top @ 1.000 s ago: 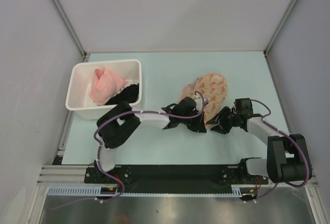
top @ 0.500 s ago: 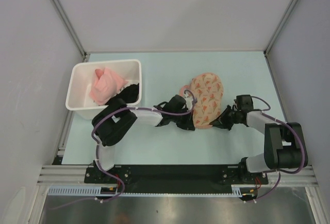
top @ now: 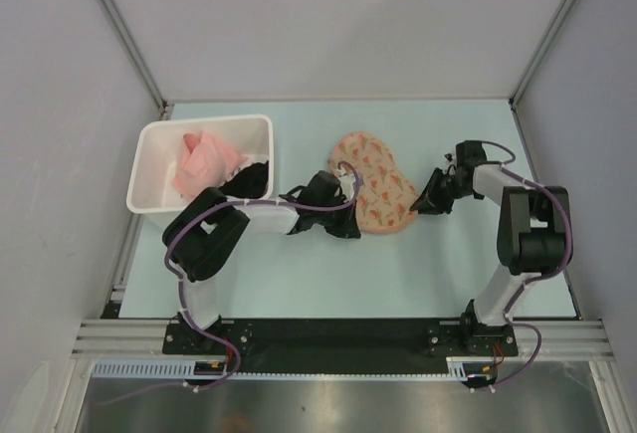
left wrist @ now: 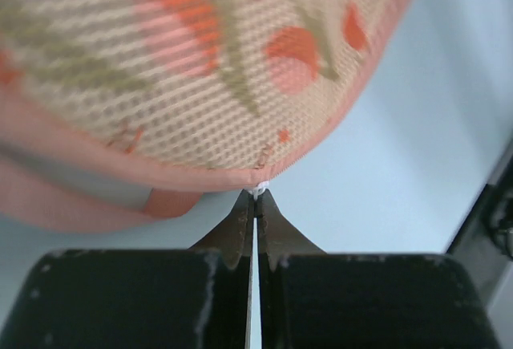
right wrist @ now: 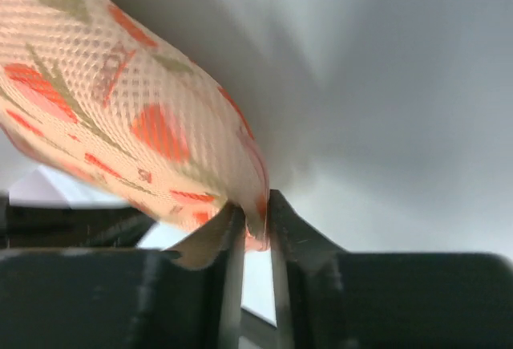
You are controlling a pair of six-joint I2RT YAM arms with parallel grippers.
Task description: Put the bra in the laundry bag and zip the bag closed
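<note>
- Top external view: the laundry bag (top: 376, 194), a two-lobed printed pouch, lies on the pale worktop (top: 448, 134) between the two arms, right of the white bin (top: 154, 216).
- Left wrist view: the left fingers (left wrist: 243, 222) are pressed together, their tips nipping a small white bit at the bag's rim.
- Right wrist view: the right fingers (right wrist: 234, 237) pinch the bag's peach edge.
- The bin holds a pink cloth (top: 204, 166) and a black garment (top: 251, 182).
</note>
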